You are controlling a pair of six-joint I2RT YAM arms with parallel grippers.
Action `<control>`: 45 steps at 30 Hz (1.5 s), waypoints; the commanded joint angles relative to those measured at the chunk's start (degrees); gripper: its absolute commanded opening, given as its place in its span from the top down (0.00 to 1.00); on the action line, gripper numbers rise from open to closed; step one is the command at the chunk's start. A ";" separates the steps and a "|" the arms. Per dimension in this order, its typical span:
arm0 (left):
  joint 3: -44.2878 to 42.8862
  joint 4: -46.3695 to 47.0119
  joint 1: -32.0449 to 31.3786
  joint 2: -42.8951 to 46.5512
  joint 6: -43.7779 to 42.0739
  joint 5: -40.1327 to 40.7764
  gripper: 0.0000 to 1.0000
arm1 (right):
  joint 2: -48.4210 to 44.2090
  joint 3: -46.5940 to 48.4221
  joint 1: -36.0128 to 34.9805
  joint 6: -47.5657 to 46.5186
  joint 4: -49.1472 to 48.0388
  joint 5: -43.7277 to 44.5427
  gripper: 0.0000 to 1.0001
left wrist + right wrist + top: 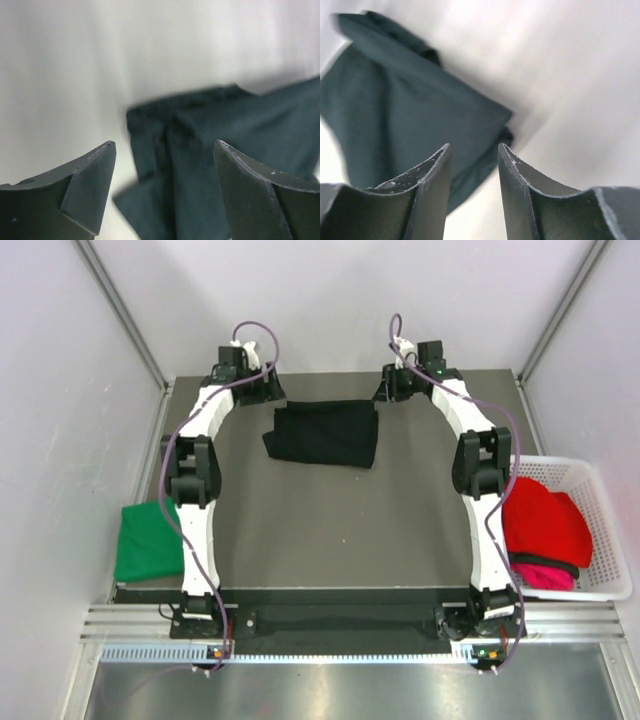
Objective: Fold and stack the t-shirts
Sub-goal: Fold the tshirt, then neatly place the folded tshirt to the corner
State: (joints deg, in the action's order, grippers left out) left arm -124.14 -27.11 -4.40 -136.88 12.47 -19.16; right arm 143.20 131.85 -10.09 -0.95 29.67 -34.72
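Near edge first: at eight o'clock a folded green shirt [148,540] sits at the left edge of the table [330,530]. At four o'clock, a white basket [600,480] holds a red shirt [545,520] on top of a pink one [545,575]. Further out, at twelve, the black shirt [322,433] lies folded. The left pincer [165,144] hovers at eleven, jaws wide, empty. The right pincer [474,146] is at one o'clock, narrowly parted, empty too.
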 commanded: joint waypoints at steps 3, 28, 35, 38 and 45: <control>6.90 5.61 4.49 9.44 5.37 -8.95 0.14 | -9.42 -5.62 -1.69 0.60 -3.12 -8.69 0.58; 7.32 -1.98 10.29 -4.89 7.75 -25.48 0.18 | -0.20 -8.19 -9.16 2.71 -3.04 -16.08 0.55; 10.67 -3.12 10.29 -5.68 7.31 -31.72 0.19 | -1.78 -7.22 -11.53 2.44 -3.39 -16.26 0.56; 11.63 -3.03 10.12 -6.56 7.57 -33.83 0.19 | -2.04 -6.52 -12.59 1.39 -2.52 -15.56 0.56; 11.11 -4.17 8.80 -8.31 6.60 -35.51 0.18 | -1.96 -5.03 -14.96 -2.03 -0.67 -14.06 0.56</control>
State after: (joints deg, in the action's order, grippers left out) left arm -113.78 -28.38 5.28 -141.73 20.88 -55.37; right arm 143.55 123.13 -23.33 -0.12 28.69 -48.84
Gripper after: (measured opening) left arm 0.811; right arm 0.444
